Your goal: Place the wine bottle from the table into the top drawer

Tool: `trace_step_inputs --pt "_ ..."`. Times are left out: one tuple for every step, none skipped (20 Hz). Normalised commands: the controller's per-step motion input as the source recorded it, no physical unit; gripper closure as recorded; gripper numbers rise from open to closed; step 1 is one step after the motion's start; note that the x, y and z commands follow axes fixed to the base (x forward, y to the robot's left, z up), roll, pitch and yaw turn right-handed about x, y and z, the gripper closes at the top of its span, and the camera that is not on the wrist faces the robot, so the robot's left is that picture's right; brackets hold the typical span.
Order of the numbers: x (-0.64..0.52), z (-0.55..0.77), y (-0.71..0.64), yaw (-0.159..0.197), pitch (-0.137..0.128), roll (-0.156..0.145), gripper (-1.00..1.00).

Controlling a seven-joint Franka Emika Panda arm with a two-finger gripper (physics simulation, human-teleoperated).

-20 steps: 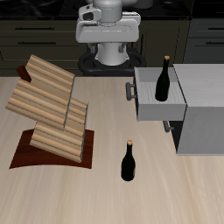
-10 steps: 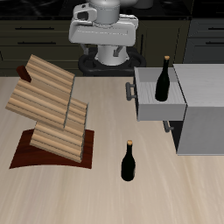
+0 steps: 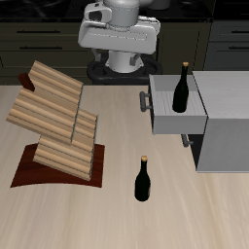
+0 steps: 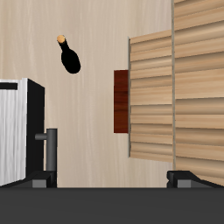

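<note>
Arm [image 3: 119,34] raised high at table's [image 3: 117,209] back, pointing straight down; fingers spread wide open.

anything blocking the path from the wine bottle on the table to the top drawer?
Nothing visible does. The wine bottle stands upright on bare table, forward of the open top drawer. One catch: a second wine bottle already stands inside that drawer. The wooden rack sits well aside.

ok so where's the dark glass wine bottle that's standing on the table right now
In the exterior view the dark glass wine bottle stands upright on the pale beige wood-grain table, between the slatted wooden rack and the grey cabinet.
</note>
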Motion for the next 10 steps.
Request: trace_step_inputs --pt "0.29 0.07 0.17 0.016 -0.032 0.0 -1.0" --pt "0.35 0.08 0.12 -0.032 -0.029 -0.019 -1.0" --pt "0.41 0.05 0.18 -0.111 -0.031 -0.023 -1.0" --pt "0.21 0.02 0.18 0.044 -0.063 -0.004 -1.0" --pt "0.04 -0.01 0.01 0.0 0.0 0.0 -1.0" --pt "0.35 -0.05 0.15 -0.005 -0.013 -0.053 -1.0" --pt "0.35 -0.05 0.24 -0.048 0.037 0.033 -1.0" --pt "0.3 0.03 0.17 0.024 -0.081 -0.052 -1.0" --pt "0.34 -0.11 0.18 -0.061 0.034 -0.006 -1.0" --pt "0.25 -0.07 0.23 0.015 0.015 0.008 -1.0"
